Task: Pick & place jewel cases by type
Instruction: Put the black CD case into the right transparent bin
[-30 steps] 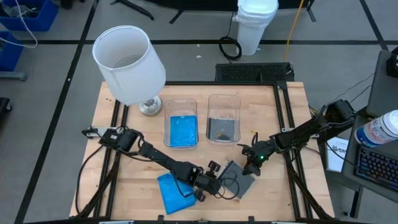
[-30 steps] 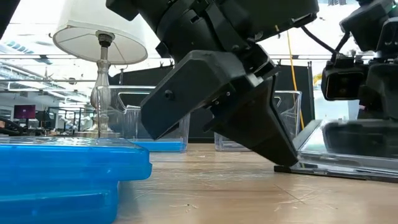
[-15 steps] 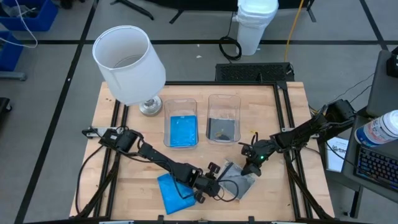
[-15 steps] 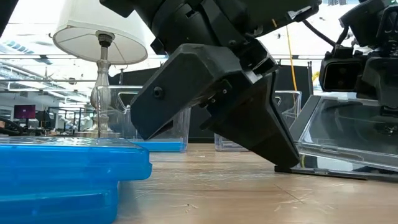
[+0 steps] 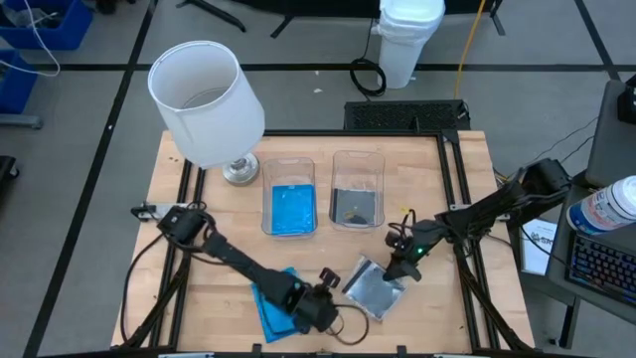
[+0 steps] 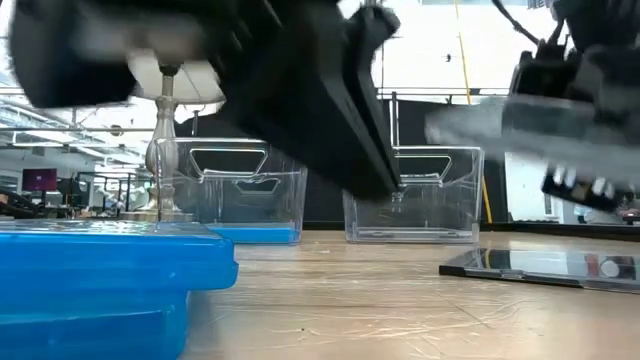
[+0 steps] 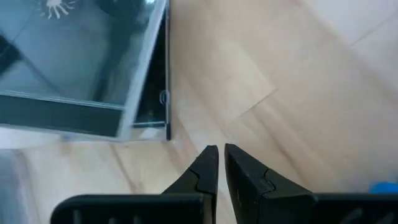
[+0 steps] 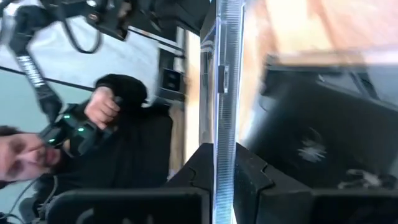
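My right gripper (image 5: 399, 267) is clamped on the edge of a smoky grey jewel case (image 5: 372, 288). In my right wrist view the thin clear edge of that case (image 8: 225, 112) runs straight up between my two fingers (image 8: 196, 168), pinched tight. The case is tilted: the side in my grip is lifted, and the far side slopes down toward the table (image 5: 447, 179). In the low view a dark flat case part (image 6: 545, 266) lies on the wood just below my raised right gripper (image 6: 585, 185).

My left gripper (image 5: 320, 310) sits near the front edge of the table, just beside the grey case but not touching it. Its fingers are closed together with nothing between them; the left wrist view shows the two tips (image 7: 219, 163) meeting over bare wood, with the grey case's corner (image 7: 134, 81) a little ahead of them.

Right beside my left gripper, on its outer side, lie the blue jewel cases (image 5: 270, 303), stacked flat; the arm crosses over them. In the low view they fill the near corner (image 6: 110, 280).

Beyond both grippers stand two clear tubs: the one ahead of my left gripper (image 5: 288, 169) holds a blue case (image 5: 290, 211), the one ahead of my right gripper (image 5: 358, 164) holds a dark case (image 5: 355, 207). A lamp (image 5: 204, 99) stands beside the tub with the blue case.
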Robot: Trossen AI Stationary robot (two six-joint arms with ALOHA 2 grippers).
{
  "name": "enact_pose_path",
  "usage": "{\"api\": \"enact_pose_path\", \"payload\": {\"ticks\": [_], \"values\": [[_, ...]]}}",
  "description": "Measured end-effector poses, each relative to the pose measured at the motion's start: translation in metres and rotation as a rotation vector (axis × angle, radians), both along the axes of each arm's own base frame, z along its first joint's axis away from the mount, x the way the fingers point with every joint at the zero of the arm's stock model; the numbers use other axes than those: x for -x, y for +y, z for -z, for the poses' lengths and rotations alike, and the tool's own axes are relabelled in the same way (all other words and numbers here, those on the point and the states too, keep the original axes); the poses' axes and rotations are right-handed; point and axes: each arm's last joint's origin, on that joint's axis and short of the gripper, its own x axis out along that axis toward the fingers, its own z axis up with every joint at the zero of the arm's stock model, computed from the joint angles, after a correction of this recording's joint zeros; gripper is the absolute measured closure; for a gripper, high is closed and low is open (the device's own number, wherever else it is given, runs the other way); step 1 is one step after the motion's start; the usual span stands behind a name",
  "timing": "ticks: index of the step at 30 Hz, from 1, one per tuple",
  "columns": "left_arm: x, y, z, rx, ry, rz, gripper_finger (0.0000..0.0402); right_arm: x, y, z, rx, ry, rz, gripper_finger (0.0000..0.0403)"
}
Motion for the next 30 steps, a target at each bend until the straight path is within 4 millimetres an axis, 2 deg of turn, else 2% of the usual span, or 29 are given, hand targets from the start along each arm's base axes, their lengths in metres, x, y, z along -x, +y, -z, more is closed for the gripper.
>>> {"api": "enact_pose_path", "payload": {"ticks": [4,8,12,16,19,22,25,28,30], "values": [[0.014,-0.016,-0.012,-0.012,-0.022,0.011,0.0364,-0.007,0.002,-0.017,-0.011,-0.063,-0.006,0.0380],[0.029,-0.030,-0.015,0.006,0.008,0.002,0.0364,-0.021,0.008,-0.053,0.027,-0.148,-0.055,0.0384],[0.045,-0.038,-0.009,-0.007,0.089,-0.029,0.0364,-0.036,0.010,-0.106,0.171,-0.155,-0.101,0.0385],[0.055,-0.041,-0.007,-0.005,0.145,-0.095,0.0364,-0.042,-0.001,-0.170,0.438,-0.078,-0.046,0.0385],[0.061,-0.046,-0.006,-0.016,0.154,-0.079,0.0364,-0.044,-0.017,-0.213,0.643,-0.003,0.034,0.0385],[0.065,-0.051,-0.006,-0.029,0.155,-0.041,0.0364,-0.048,-0.043,-0.243,0.815,0.124,0.127,0.0385],[0.066,-0.053,-0.006,-0.037,0.150,-0.019,0.0364,-0.058,-0.077,-0.249,0.916,0.327,0.141,0.0385],[0.066,-0.052,-0.006,-0.039,0.153,-0.022,0.0364,-0.074,-0.110,-0.243,0.980,0.458,0.091,0.0385],[0.065,-0.051,-0.006,-0.036,0.156,-0.033,0.0364,-0.082,-0.131,-0.236,0.955,0.484,0.045,0.0385]]}}
